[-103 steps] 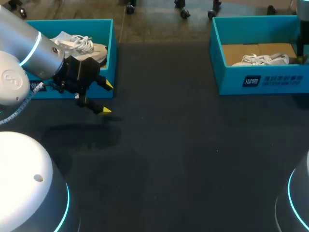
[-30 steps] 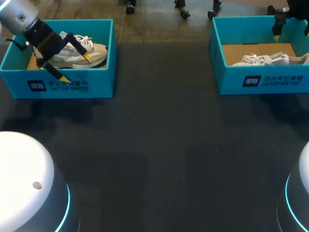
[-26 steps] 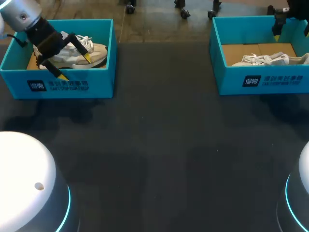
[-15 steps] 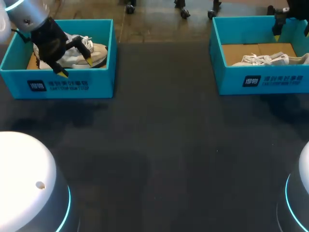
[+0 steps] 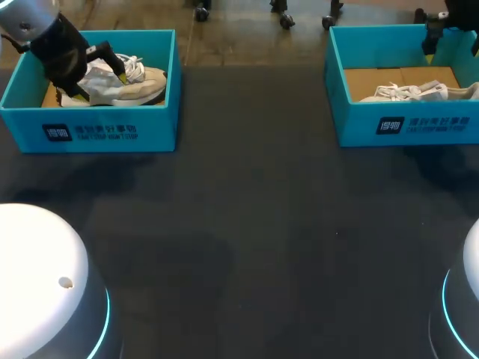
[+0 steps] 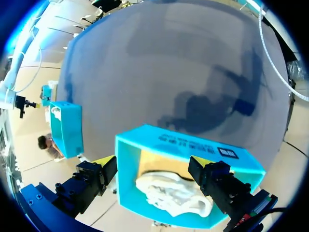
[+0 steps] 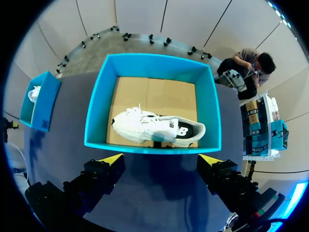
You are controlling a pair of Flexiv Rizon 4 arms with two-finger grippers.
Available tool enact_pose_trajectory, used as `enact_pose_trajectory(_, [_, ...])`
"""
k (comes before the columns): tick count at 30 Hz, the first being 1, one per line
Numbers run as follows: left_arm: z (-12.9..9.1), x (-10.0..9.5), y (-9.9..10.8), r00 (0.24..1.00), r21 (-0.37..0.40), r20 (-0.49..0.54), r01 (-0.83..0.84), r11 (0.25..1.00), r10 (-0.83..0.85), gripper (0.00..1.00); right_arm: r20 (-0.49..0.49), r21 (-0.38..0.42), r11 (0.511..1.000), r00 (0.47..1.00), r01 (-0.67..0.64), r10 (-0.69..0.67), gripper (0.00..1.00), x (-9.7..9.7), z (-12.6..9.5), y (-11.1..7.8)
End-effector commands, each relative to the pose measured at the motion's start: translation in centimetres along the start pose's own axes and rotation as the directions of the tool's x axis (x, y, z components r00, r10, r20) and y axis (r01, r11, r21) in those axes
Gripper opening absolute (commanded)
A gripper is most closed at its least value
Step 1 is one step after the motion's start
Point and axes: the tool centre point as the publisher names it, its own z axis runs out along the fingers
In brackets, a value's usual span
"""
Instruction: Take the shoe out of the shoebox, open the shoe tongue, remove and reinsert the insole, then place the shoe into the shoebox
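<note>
A white shoe [image 5: 123,81] lies in the blue shoebox [image 5: 97,133] at the table's far left. My left gripper [image 5: 105,81] hangs open over that shoe, tilted. In the left wrist view the shoe [image 6: 174,195] lies in the box [image 6: 188,145] between and below the open fingers of the left gripper [image 6: 153,165], which do not touch it. A second white shoe [image 7: 154,126] lies in the far right shoebox [image 7: 96,104]. My right gripper [image 7: 161,159] hovers open above that box's near wall. The head view shows only the gripper and base of the right arm [image 5: 440,22].
Both shoeboxes stand at the far edge, the right shoebox [image 5: 408,123] well apart from the left one. Dark table mat [image 5: 254,224] stretches between and in front of them. My arms' white bases [image 5: 45,292] fill the near corners.
My left gripper has swung from over the left box's front wall back and up over the shoe. The right arm has risen and opened its gripper.
</note>
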Motion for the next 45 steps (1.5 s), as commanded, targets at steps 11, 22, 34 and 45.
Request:
enact_pose_trajectory(11, [-0.9,3.4,7.0,0.990,-0.095,-0.140,0.008,0.995,-0.021,1.00,0.000,-0.002,1.000,1.000,0.000,0.000,1.00,0.0,0.0,-0.1])
enact_pose_trajectory(22, [-1.4,7.7,12.5,0.967,-0.036,-0.235,-0.108,0.993,0.097,1.00,0.000,-0.002,1.000,1.000,0.000,0.000,1.00,0.0,0.0,-0.1])
enact_pose_trajectory(34, [-2.0,11.3,15.6,0.845,0.086,-0.359,-0.394,0.915,0.397,1.00,0.000,-0.002,1.000,1.000,0.000,0.000,1.00,0.0,0.0,-0.1])
enact_pose_trajectory(45, [-2.0,11.3,15.6,0.845,0.086,-0.359,-0.394,0.915,0.397,1.00,0.000,-0.002,1.000,1.000,0.000,0.000,1.00,0.0,0.0,-0.1])
